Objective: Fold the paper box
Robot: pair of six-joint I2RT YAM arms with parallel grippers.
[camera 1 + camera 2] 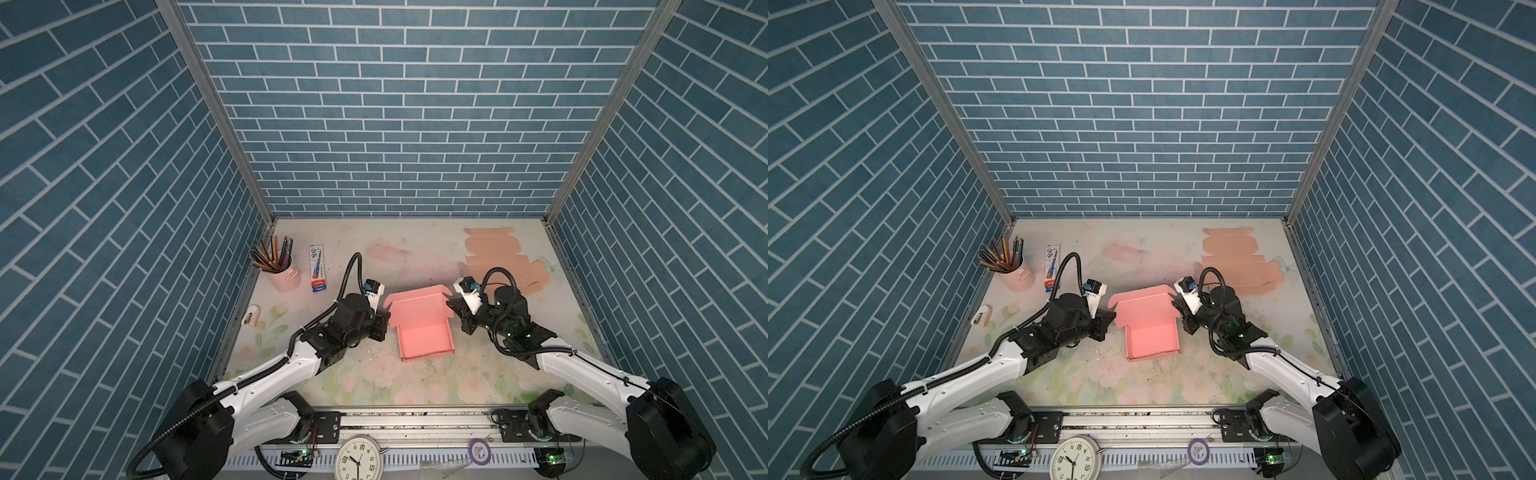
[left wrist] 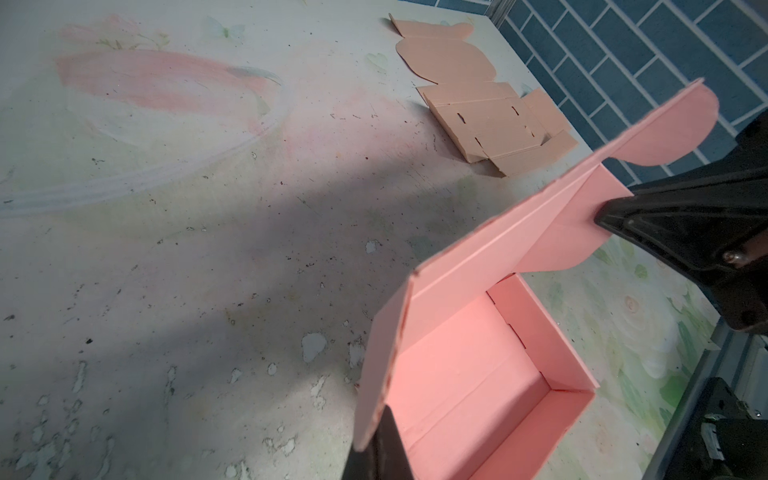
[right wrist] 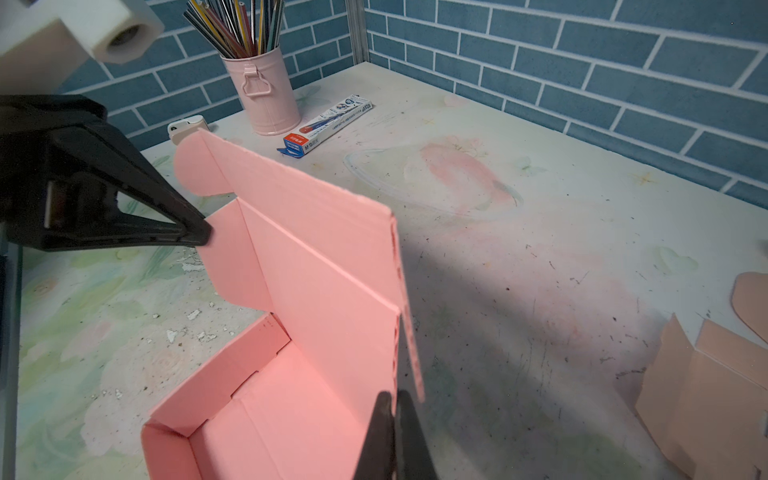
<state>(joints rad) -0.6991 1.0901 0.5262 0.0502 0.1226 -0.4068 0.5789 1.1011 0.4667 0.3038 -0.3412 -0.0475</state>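
so there's a pink metal cup of coloured pencils point(image 1: 285, 276) far left by the wall. Next the left gripper point(image 1: 386, 319), fingers pinched tight on the left side flap of the pink cardboard box point(image 1: 424, 340), which sits mid-table, tray open, lid raised. On the opposite flap the right gripper point(image 1: 450, 304) is clamped too. A flat tan cardboard blank point(image 1: 494, 253) lies back right.

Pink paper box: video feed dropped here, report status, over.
Both shut: left end effector and right end effector pinch flaps of the lid. The pink paper box base formed, lid raised. Nothing in the way.
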